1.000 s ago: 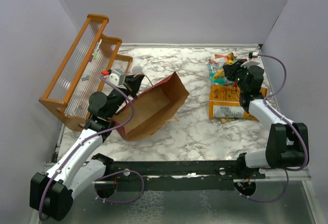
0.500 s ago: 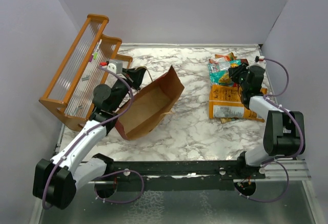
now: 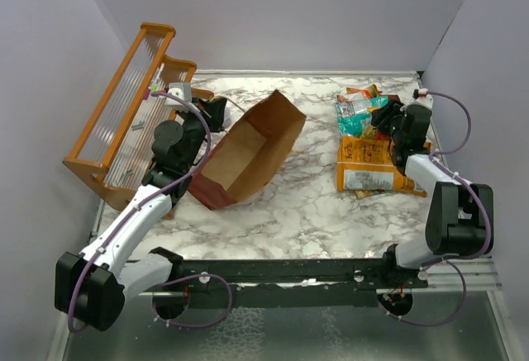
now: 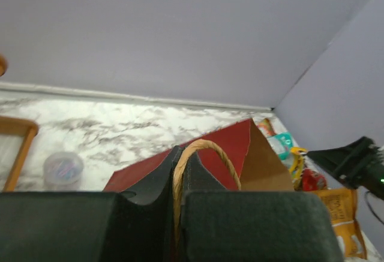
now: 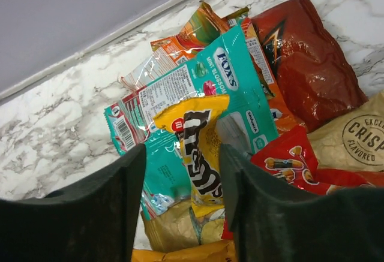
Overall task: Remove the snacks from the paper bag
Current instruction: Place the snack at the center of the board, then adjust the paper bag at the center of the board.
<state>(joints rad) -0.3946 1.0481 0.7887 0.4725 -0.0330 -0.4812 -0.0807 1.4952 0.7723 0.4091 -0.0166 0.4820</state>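
As left tool (image 4: 180,167) clamps the paper bag (image 4: 231,145), right tool (image 5: 182,161) hovers above snacks (image 5: 180,88).

Jaws apart, right pincer (image 5: 182,154) hangs over yellow packet (image 5: 201,172) atop teal packet (image 5: 180,88).

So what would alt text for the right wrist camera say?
Open gripper above snacks piled on a marble table: a yellow packet atop a teal packet, with a dark red bag to the right.
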